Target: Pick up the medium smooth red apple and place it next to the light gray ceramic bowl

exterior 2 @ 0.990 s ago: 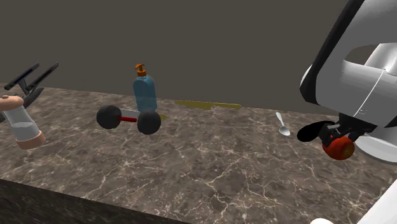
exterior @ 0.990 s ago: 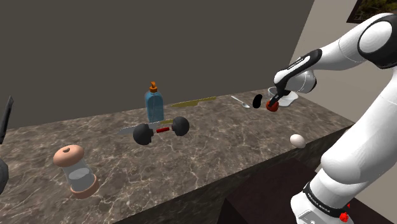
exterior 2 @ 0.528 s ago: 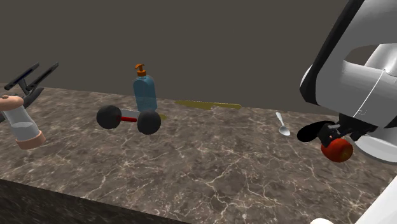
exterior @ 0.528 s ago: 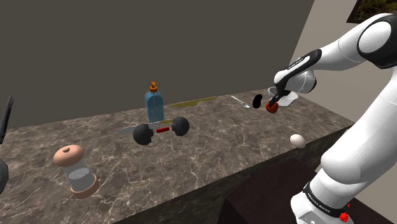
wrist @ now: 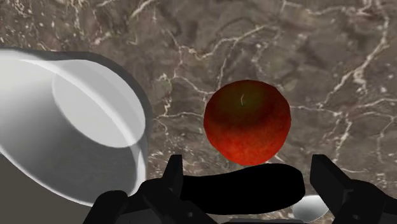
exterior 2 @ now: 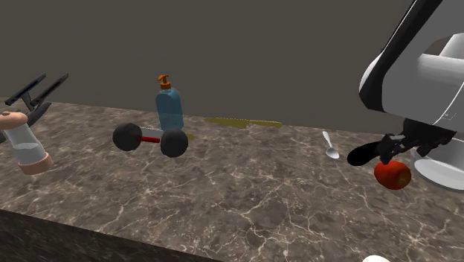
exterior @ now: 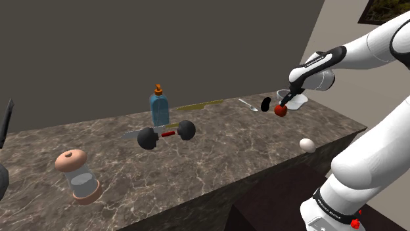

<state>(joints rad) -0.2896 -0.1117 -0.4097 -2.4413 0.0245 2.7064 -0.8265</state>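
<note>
One smooth red apple (wrist: 247,121), glossy with a greenish patch round its stem, sits on the marbled bench (wrist: 331,63) just beside the pale grey bowl (wrist: 70,159); gripper (wrist: 252,173) open above it

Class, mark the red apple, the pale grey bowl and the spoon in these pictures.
red apple (wrist: 247,121), wrist view, middle of its skin.
pale grey bowl (wrist: 38,127), wrist view, on its inner wall.
spoon (exterior 2: 333,153), second exterior view, on its scoop end.

Dim, even light — faint shadows, seemingly.
</note>
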